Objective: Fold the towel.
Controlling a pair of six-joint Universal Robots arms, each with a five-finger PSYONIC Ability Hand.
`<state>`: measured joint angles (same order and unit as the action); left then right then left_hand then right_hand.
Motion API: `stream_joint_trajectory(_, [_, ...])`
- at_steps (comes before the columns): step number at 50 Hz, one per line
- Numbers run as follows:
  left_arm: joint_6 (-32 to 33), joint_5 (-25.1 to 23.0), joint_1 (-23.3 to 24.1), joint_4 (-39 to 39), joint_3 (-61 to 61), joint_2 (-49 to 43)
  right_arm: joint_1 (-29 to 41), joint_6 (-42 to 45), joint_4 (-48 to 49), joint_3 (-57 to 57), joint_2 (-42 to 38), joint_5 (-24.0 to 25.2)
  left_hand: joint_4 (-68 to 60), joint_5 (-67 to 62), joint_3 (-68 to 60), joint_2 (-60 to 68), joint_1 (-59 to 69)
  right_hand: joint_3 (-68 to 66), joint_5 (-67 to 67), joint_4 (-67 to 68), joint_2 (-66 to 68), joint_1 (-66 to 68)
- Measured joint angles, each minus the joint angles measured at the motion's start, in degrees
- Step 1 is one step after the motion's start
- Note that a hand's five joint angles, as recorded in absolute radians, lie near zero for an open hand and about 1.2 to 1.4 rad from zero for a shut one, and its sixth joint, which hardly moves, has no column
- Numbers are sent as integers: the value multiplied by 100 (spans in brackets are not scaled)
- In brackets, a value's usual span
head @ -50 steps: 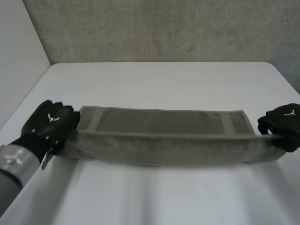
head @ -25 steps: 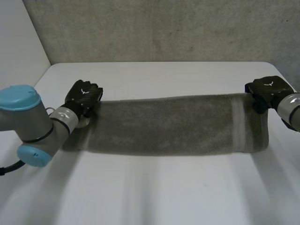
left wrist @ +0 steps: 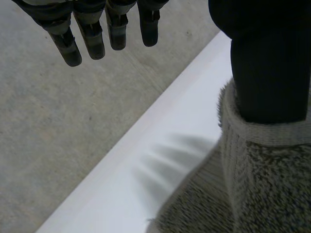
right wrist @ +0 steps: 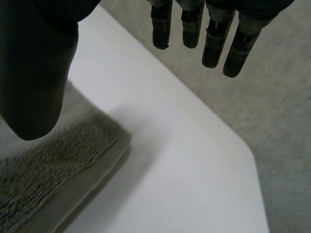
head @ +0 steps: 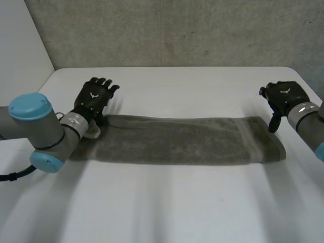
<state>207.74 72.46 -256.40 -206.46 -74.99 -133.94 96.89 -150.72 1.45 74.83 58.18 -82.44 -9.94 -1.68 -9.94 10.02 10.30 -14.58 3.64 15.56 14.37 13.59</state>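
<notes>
Left hand [head: 93, 98], head view: spread open with straight fingers, gripping nothing, at the ten o'clock corner of the towel [head: 177, 140]. Towel: folded into one long grey-green strip, lying flat across the white counter [head: 167, 202] from nine o'clock to three o'clock. Right hand [head: 284, 95]: at the strip's two o'clock corner, just past its far edge, fingers relaxed and apart, thumb pointing down beside the cloth, holding nothing. Left arm [head: 35, 126] and right arm [head: 309, 119]: reaching in from nine and three o'clock.

Left wrist view: fingers [left wrist: 104, 34] straight, well apart from the thumb [left wrist: 269, 63], nothing between them. Thumb at the hemmed end of the towel [left wrist: 262, 189]; its tip tucked behind the hem. Beyond the fingertips, the counter's edge [left wrist: 160, 131], then grey concrete [left wrist: 58, 121].

Right wrist view: fingers [right wrist: 209, 34] straight, thumb [right wrist: 36, 73] over the folded corner of the towel [right wrist: 53, 179], empty between them. Bare counter [right wrist: 184, 160] under the palm, grey concrete [right wrist: 282, 97] past its rounded corner.
</notes>
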Motion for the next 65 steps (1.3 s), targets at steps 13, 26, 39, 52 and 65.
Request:
stream_joint_trajectory(13, [-52, -208, -18, 261, -519, 1231, -16, -166, 58, 1004, 1358, 190, 37, 22, 29, -34, -37, 0, 0, 0, 0, -1])
stream_joint_trajectory(26, [-173, -751, -319, 661, -742, 1520, -81, -117, 67, 1905, 1755, 660, 25, 23, 21, -29, -38, 0, 0, 0, 0, -25])
stream_joint_trajectory(39, [-516, -698, -508, 942, -1405, 1840, -203, -119, 80, 1998, 1786, 731, 37, 23, 28, -33, -38, -11, 22, 0, 16, 22])
stream_joint_trajectory(52, [-2208, -332, -233, 853, -2345, 2490, -355, 22, 78, 1953, 907, 855, 24, 23, 16, -21, -38, -1070, 1276, 1008, 1076, 1176])
stream_joint_trajectory(65, [-2677, -55, -282, 71, -2815, 2763, -458, 481, 653, 1897, 228, 769, 24, 24, 15, -20, -36, -4345, 4429, 4240, 4519, 4558])
